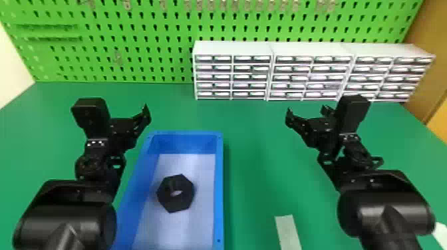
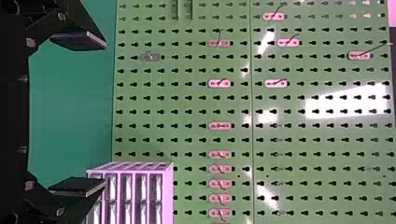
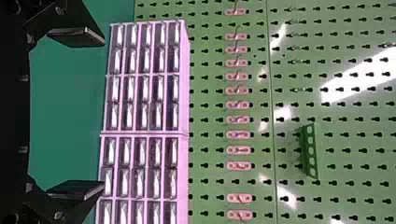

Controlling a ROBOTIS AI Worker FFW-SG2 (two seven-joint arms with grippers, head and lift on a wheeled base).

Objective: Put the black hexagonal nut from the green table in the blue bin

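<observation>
Head view shows the black hexagonal nut inside the blue rectangular bin, closer in and farther right than the black left gripper. Its two flat fingers stand spread, like those of the black right gripper

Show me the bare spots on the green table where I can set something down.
The widest lies between the blue bin and the right gripper, reaching back to the drawer cabinets and forward to the pale strip. Another lies behind the bin, before the pegboard. It's crowded along the bin's left side, where the left arm hangs.
</observation>
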